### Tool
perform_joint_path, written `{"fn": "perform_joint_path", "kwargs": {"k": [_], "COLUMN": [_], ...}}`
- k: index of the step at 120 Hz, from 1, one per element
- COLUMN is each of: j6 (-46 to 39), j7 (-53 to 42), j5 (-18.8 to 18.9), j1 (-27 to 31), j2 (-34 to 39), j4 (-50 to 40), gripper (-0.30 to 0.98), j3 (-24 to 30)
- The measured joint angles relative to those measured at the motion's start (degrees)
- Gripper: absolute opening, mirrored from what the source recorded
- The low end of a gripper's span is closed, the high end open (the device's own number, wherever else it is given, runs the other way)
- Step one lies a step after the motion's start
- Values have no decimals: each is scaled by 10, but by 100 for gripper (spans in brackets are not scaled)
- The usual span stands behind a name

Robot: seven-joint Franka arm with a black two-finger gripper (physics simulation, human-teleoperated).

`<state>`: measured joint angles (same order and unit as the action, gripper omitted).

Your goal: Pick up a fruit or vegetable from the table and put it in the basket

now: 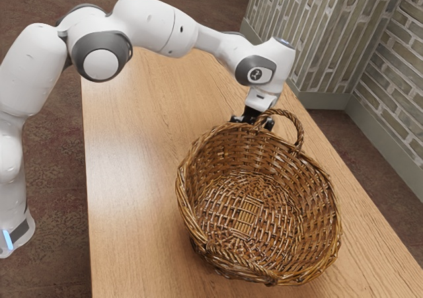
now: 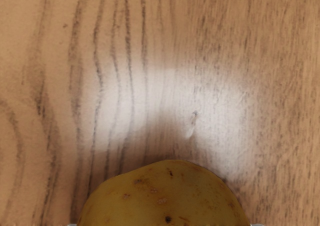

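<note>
Whether the jaws of the gripper (image 1: pixel 248 115) stand apart or are clamped on the potato (image 2: pixel 162 198), I cannot tell; the potato, yellow-brown with dark specks, lies right at the jaws, over the wooden table (image 1: pixel 135 199). Just in front of them is the wicker basket (image 1: pixel 327 209), upright on the table, its rim and looped handle (image 1: pixel 299 129) partly hiding the gripper in the exterior view; farther out stands a brick wall (image 1: pixel 330 40).

1 round emblem (image 1: pixel 256 74) is being displayed on the arm's wrist (image 1: pixel 280 61); no readable text is being shown.
</note>
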<state>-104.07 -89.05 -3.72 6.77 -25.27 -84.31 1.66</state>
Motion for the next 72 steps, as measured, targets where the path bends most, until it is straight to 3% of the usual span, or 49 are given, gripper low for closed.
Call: {"fn": "perform_joint_path", "kwargs": {"k": [42, 72], "j6": [-4, 12], "j7": [4, 9], "j5": [-1, -12], "j1": [0, 2], "j2": [11, 27], "j4": [15, 99], "gripper": [35, 35], "j3": [-2, -38]}}
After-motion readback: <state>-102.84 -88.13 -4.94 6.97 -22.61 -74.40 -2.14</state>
